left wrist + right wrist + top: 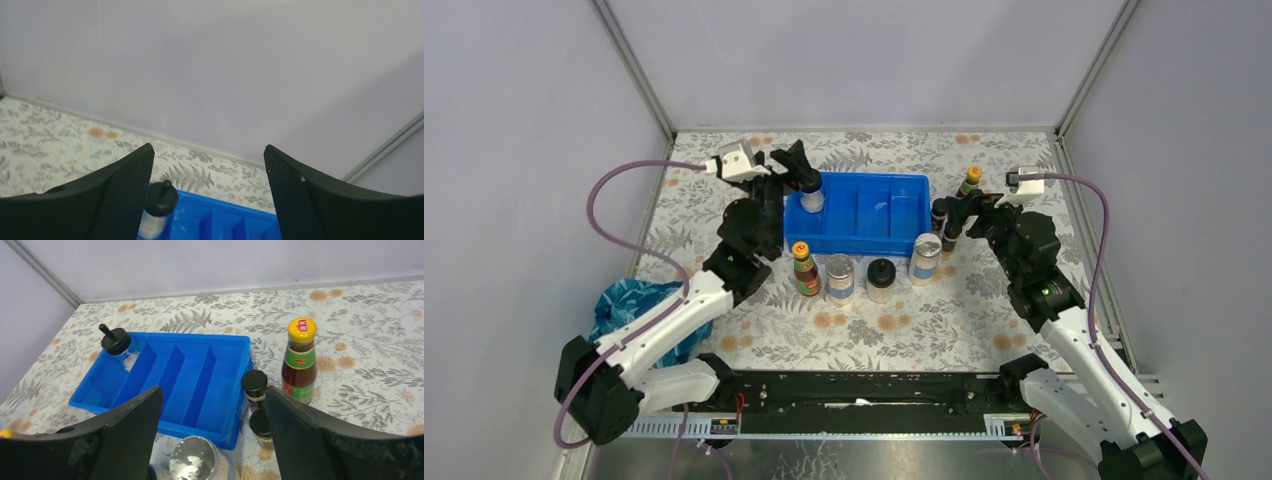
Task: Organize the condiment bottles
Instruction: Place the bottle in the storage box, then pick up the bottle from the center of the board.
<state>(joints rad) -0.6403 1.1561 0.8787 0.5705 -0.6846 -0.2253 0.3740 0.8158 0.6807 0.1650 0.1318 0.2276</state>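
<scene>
Left fingers: closest to your left wrist camera, the left gripper has its jaws spread wide and pinches nothing.
Right fingers: closest to your right wrist camera, the right gripper is likewise spread apart and holds nothing.
Left arm: your left arm reaches forward from its base with the elbow bent, and its wrist hangs over the far left corner of the blue tray.
Right arm: your right arm stretches forward and turns inward, so its fingers point at the tray's right end.
In the tray: one black-domed bottle stands upright in the leftmost compartment, just beside the left finger's inner face and clear of the other finger.
Right of the tray: two tiny black-capped bottles stand close together by the tray's right wall, near one right finger; a yellow-capped sauce bottle stands beyond them.
Front of the tray: you have a row running left to right, of a second yellow-capped bottle, a silver-lidded jar, a second domed bottle and another silver-lidded jar, all upright.
Left of the tray: a crumpled blue bag lies well apart, beside the left arm.
</scene>
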